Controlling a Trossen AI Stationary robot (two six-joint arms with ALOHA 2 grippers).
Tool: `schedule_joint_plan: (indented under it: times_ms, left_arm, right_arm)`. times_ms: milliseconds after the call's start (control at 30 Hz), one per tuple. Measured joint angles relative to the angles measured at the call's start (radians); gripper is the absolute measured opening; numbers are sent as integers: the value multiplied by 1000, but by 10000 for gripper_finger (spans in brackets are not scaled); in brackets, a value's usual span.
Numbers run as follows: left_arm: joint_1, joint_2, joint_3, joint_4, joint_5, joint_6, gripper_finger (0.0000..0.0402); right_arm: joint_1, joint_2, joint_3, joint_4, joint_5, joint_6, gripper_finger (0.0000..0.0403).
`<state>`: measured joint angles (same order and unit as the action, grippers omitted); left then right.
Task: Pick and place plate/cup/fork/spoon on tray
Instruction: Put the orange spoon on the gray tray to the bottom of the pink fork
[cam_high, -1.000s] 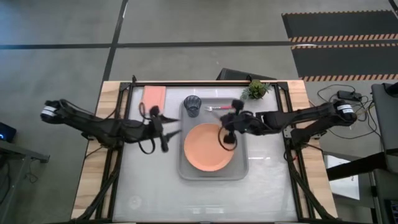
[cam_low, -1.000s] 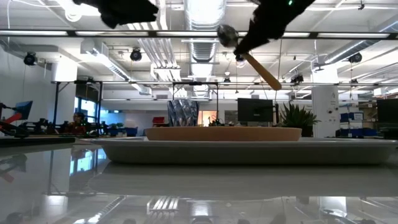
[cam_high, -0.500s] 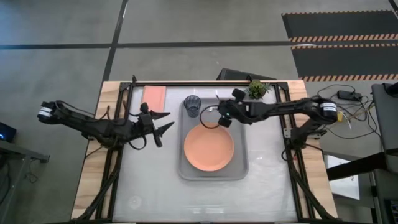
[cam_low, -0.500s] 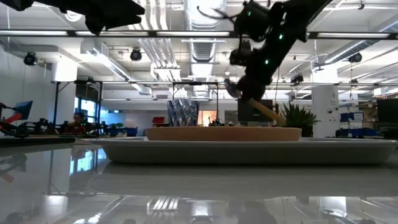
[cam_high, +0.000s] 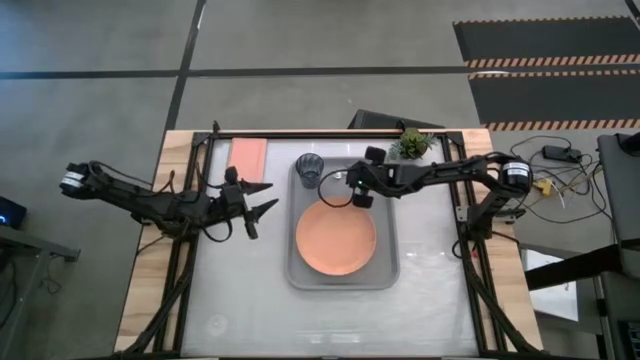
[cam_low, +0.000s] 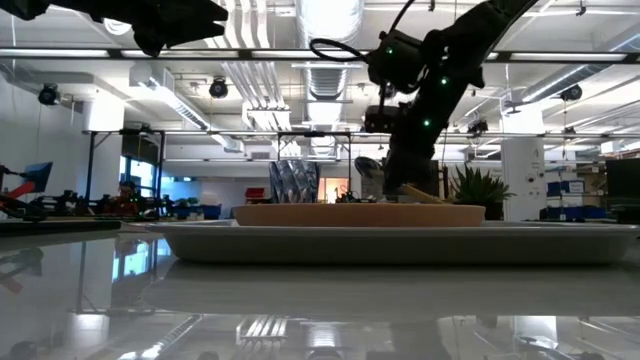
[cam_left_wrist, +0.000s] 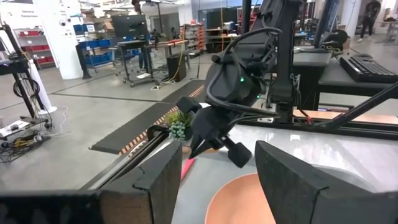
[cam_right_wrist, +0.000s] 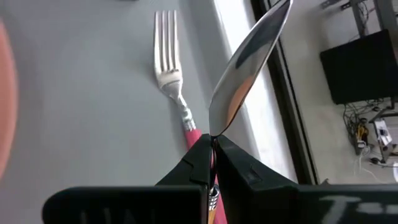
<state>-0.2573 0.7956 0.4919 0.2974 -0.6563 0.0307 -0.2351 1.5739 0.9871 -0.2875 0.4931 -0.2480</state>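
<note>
The grey tray (cam_high: 385, 262) holds the salmon-orange plate (cam_high: 335, 238), the dark tumbler cup (cam_high: 309, 170) at its far left corner, and the pink-handled fork (cam_right_wrist: 171, 74), which lies flat on the tray floor. My right gripper (cam_high: 352, 186) hangs low over the tray's far part, beside the fork, shut on the spoon (cam_right_wrist: 249, 56). In the low view the spoon's bowl (cam_low: 366, 166) and tan handle (cam_low: 428, 197) show just behind the plate's rim (cam_low: 300, 213). My left gripper (cam_high: 255, 205) is open and empty, left of the tray. My right gripper pinches the spoon's thin neck (cam_right_wrist: 212, 132), just behind the bowl, between its two fingertips. The bowl sticks out past the fingertips, and the tan handle slants down toward the tray. The plate's rim hides whether the handle end touches the tray.
A pink rectangular pad (cam_high: 247, 155) lies at the far left and a small potted plant (cam_high: 411, 143) stands at the far right, both off the tray. Black frame rails run along the table's sides. Bare table lies in front of the tray.
My right gripper has carried the spoon from above the plate toward the table's far edge and left, and down to just above the tray beside the fork; the spoon has tipped. My left gripper has drawn back a little toward the table's left edge, staying open.
</note>
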Motion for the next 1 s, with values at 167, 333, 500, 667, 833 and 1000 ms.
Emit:
schedule_joint_plan:
  times_ms: [167, 333, 500, 667, 833, 1000]
  left_arm:
    - [0, 0, -1, 0, 0, 0, 185]
    - [0, 2, -3, 0, 0, 1, 185]
    - [0, 2, -3, 0, 0, 1, 185]
    - [0, 2, -3, 0, 0, 1, 185]
    - [0, 2, -3, 0, 0, 1, 185]
    - [0, 2, -3, 0, 1, 1, 185]
  right_arm:
    - [-21, 26, 0, 31, -5, 3, 8]
    - [-22, 31, 0, 43, -59, 11, 9]
    - [-21, 32, 0, 40, -130, 12, 9]
    - [-21, 33, 0, 39, -127, 23, 14]
    - [-21, 57, 0, 46, -82, -15, 19]
    - [-20, 85, 0, 50, -85, -30, 20]
